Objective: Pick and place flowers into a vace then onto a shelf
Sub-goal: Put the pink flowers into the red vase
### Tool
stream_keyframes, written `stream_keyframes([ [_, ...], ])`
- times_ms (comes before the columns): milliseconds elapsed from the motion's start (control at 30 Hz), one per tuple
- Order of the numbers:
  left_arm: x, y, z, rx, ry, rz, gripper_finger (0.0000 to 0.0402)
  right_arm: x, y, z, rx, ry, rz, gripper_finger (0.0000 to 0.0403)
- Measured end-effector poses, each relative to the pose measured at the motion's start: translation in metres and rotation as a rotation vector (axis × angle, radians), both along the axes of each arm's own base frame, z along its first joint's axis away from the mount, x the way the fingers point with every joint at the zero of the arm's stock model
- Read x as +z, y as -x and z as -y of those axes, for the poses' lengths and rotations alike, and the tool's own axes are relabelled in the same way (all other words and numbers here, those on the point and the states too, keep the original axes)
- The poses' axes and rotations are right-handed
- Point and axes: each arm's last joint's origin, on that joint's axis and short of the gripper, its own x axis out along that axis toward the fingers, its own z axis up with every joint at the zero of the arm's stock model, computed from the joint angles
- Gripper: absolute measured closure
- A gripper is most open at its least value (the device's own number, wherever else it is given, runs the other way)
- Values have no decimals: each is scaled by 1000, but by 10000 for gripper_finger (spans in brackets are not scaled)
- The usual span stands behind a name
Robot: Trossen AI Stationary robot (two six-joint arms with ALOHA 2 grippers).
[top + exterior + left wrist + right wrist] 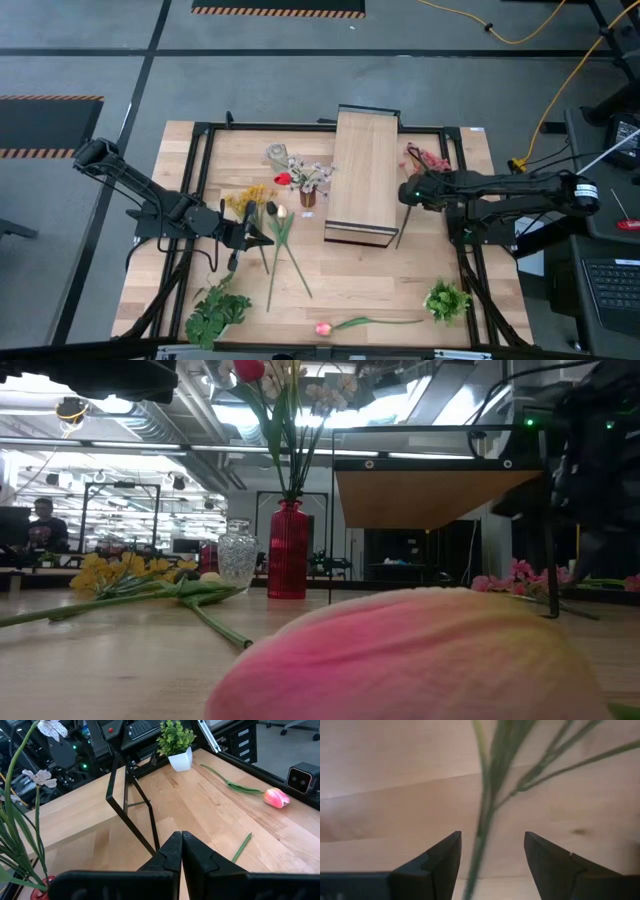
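Observation:
My right gripper point(492, 855) is open beside the shelf's point(362, 175) right edge. Its fingers stand on either side of the green stem point(485, 820) of a pink blossom spray point(425, 157), with a gap on both sides. My left gripper point(181, 845) is shut with nothing between its fingers, and sits by the loose flowers point(272, 225) lying on the table: yellow daisies point(250, 197) and long stems. A pink tulip point(323, 328) lies near the table's near edge. The clear glass vase point(277, 155) stands empty left of the shelf, also in the low view point(238, 560).
A small red vase point(307, 197) holding a rose and white sprigs stands just left of the shelf. Bushy green bunches sit at the near left point(215, 315) and near right point(447, 300). The shelf's dark frame legs point(130, 815) stand ahead of my left gripper.

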Motion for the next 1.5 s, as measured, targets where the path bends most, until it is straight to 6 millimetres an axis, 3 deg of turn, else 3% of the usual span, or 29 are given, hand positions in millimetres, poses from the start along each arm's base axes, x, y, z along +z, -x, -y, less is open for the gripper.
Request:
stream_keyframes([
  [400, 0, 0, 0, 0, 0, 0, 400, -16, 5, 6, -56, 47, 24, 185],
  [700, 0, 0, 0, -2, -7, 1, 394, -16, 3, 10, -89, 118, 37, 185],
  [1233, 0, 0, 0, -3, -8, 2, 394, -33, -6, 13, -80, 97, -66, 186],
  [1367, 0, 0, 0, -3, -9, 2, 396, -34, -5, 13, -78, 92, -75, 205],
  [1500, 0, 0, 0, -3, -9, 1, 400, -34, -4, 12, -77, 89, -88, 253],
])
